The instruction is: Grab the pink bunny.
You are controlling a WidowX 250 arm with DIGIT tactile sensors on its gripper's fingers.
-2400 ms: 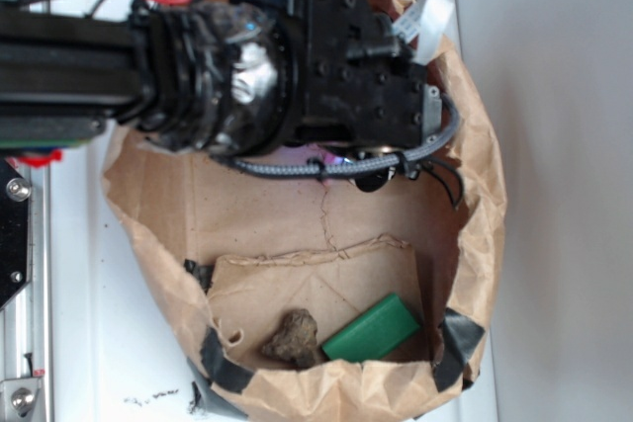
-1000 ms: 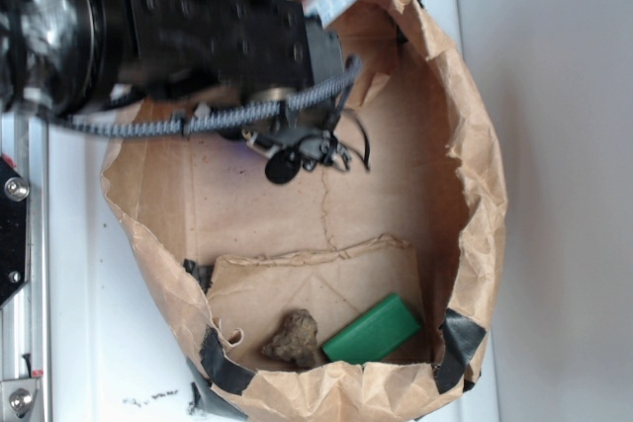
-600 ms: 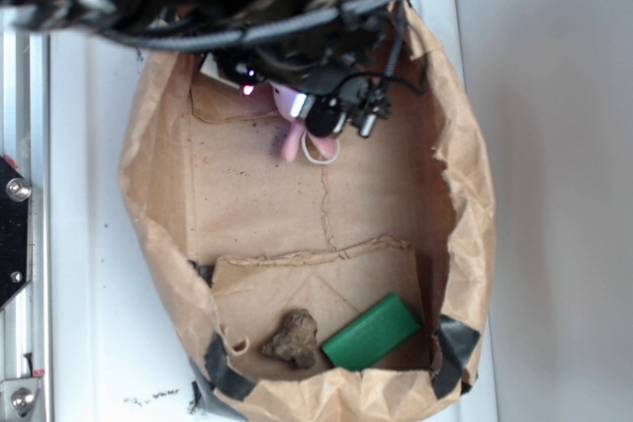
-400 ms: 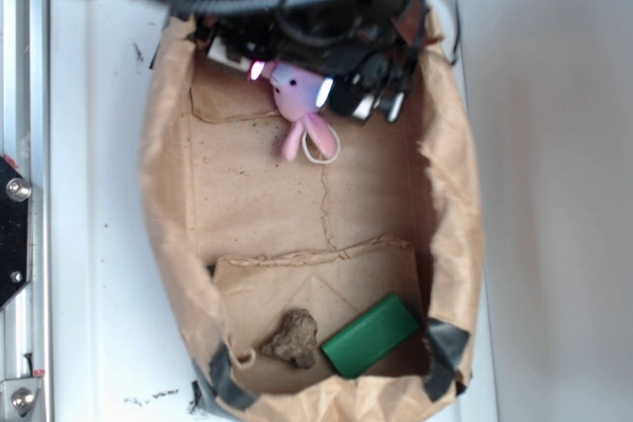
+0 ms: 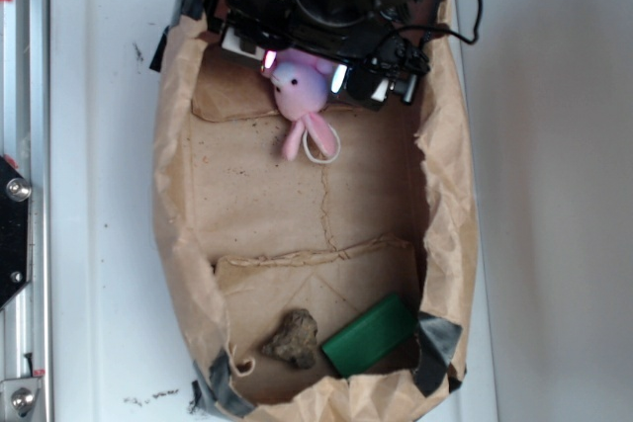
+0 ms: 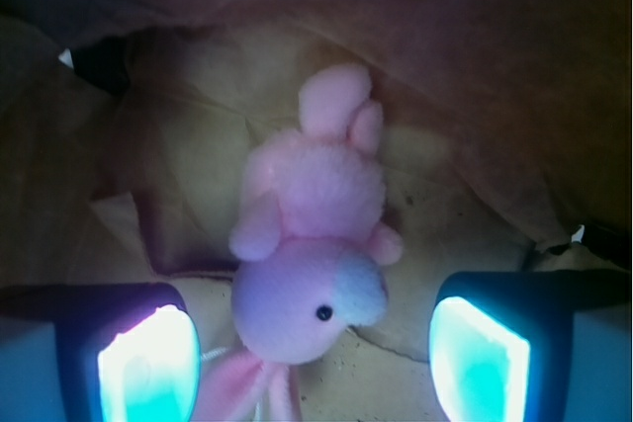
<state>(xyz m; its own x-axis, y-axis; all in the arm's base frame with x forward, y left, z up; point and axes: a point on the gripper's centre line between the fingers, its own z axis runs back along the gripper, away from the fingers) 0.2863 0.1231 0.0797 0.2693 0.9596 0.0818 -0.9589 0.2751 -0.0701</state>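
Paper bag (image 5: pixel 188 195) holds pink bunny (image 5: pixel 300 96) — gripper (image 5: pixel 306 69) (fingers spread) straddles its head.

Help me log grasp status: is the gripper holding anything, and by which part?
Nothing held: the open gripper straddles the soft pink plush bunny's head, fingers clear.

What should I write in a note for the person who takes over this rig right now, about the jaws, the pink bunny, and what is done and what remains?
Gripper: jaws open, one on each side of the pink bunny's head, not closed on it.
Pink bunny: lies on the floor of the paper bag, at the end under the arm, ears and white cord loop pointing toward the bag's middle.
Green block and brown lump: at the opposite end, clear of the grasp.
Done: approach and alignment.
Left: close the jaws on the bunny, probably after lowering slightly, then lift.
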